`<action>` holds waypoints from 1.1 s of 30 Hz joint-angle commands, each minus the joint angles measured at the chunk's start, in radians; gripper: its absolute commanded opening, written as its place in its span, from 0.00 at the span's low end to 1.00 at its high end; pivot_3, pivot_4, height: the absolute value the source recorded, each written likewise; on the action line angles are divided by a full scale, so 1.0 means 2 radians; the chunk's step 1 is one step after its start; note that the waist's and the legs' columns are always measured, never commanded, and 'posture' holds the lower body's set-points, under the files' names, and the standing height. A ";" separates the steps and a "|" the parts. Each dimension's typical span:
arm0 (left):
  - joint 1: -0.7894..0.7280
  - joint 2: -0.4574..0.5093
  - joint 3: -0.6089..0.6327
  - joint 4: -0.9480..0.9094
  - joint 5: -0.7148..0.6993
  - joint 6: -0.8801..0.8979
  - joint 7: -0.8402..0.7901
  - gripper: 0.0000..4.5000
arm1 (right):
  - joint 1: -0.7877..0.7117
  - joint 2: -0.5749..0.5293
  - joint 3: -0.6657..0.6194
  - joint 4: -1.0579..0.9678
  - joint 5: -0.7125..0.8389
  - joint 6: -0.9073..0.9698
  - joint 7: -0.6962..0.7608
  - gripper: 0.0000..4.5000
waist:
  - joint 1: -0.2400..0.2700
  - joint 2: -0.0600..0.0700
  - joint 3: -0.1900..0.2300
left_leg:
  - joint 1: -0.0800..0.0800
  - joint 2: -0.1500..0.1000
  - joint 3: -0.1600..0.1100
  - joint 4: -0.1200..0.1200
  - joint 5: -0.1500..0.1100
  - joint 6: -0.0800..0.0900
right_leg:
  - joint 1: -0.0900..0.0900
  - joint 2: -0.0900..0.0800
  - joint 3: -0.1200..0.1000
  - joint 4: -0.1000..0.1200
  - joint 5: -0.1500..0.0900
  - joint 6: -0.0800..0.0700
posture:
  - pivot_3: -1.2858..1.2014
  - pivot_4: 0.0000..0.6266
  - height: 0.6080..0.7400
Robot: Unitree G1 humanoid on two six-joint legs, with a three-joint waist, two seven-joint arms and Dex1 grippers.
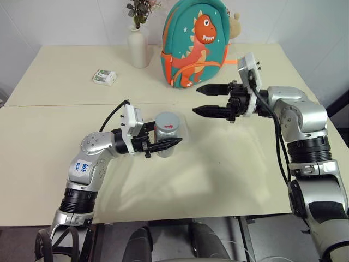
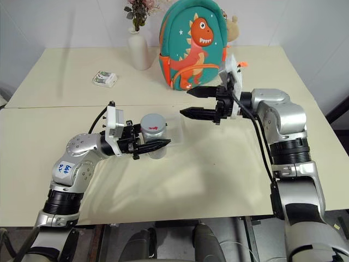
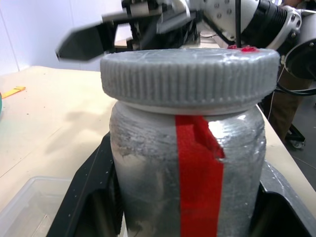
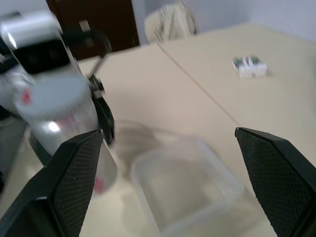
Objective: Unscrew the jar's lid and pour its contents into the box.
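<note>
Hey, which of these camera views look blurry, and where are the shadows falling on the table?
Right wrist view: the jar and clear box look smeared and soft, while the right gripper fingertips are sharper. Left wrist view: the lid is crisp and the background soft. Left eye view: soft shadows of the arms lie on the table below the left gripper.

Centre-left of frame: left gripper [image 2: 154, 146] clamped on a silvery-grey jar [image 2: 154, 136], grey lid [image 2: 153, 121] on, small red mark on top. Just right and higher: right gripper [image 2: 190, 102], fingers spread, pointing left. Upper centre: dinosaur backpack [image 2: 194, 43], white vase [image 2: 139, 50]. Upper left: small white-and-green packet [image 2: 104, 79] on beige table [image 2: 218, 174].
</note>
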 commanded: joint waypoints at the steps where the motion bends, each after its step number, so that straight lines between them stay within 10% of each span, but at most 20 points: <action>1: -0.004 0.000 0.005 -0.020 -0.009 -0.010 -0.002 0.50 | -0.005 0.006 -0.022 -0.038 0.035 0.026 0.003 1.00 | 0.000 0.000 0.000 | 0.000 0.000 0.000 0.000 0.000 0.000 | 0.000 0.000 0.000 0.000 0.000 0.000 | 0.52 0.24 1.00; 33: -0.009 -0.002 0.002 -0.015 -0.008 -0.009 -0.007 0.50 | 0.018 0.076 0.053 -0.109 0.023 0.055 -0.024 1.00 | 0.000 0.000 0.000 | 0.000 0.000 0.000 0.002 0.000 0.000 | 0.000 0.000 0.000 0.003 0.000 0.000 | 0.52 0.24 1.00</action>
